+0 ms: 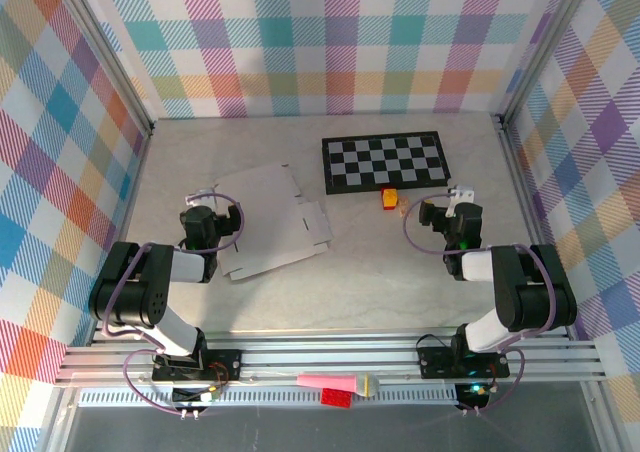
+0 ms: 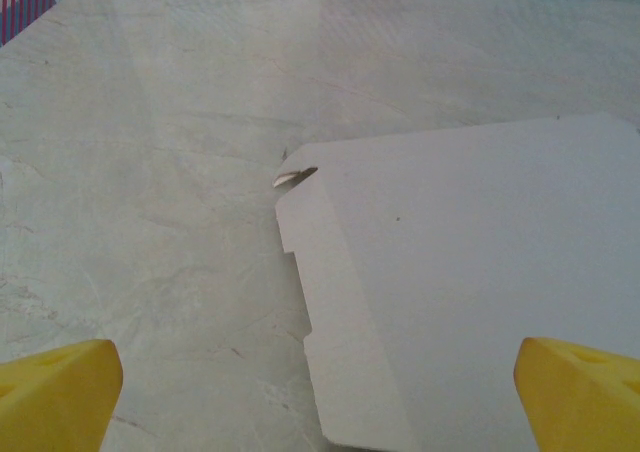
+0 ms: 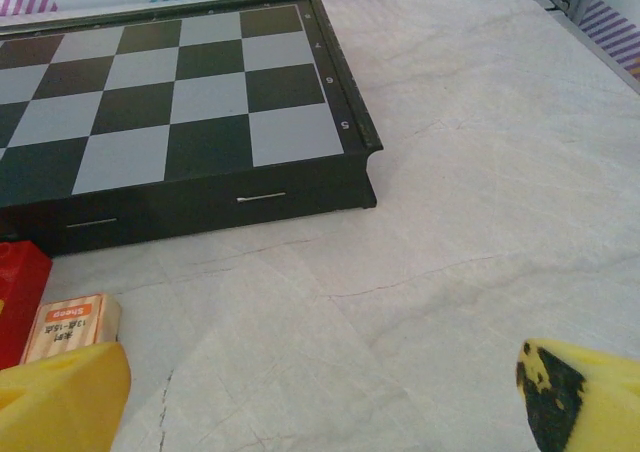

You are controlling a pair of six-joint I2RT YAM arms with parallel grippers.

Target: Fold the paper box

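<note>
A: where's the flat white die-cut cardboard paper box (image 1: 268, 222)?
B: lying flat on the pale marbled desk (image 1: 400, 282), left of centre; its left edge, with the notched tabs, sits right at the left gripper (image 2: 320, 402); that gripper is released, jaws wide, nothing between them; right gripper (image 3: 320, 402) likewise released and empty, well apart from the sheet, near the black-and-white chequered board case (image 3: 180, 102)
A: step in hand?
B: first fold, I'd say; no flap raised yet; suggest the left gripper take a long flap at its edge, not a small tab, and hinge it along the score line; right gripper should pin the main panel, else thin card likely slides on the smooth desk
A: containers?
B: box is a flat sheet for now, holds nothing; board case is shut, contents hidden; small labelled wooden block (image 3: 70, 327) and red block (image 3: 18, 297) sit just in front of it on the desk, not in anything
</note>
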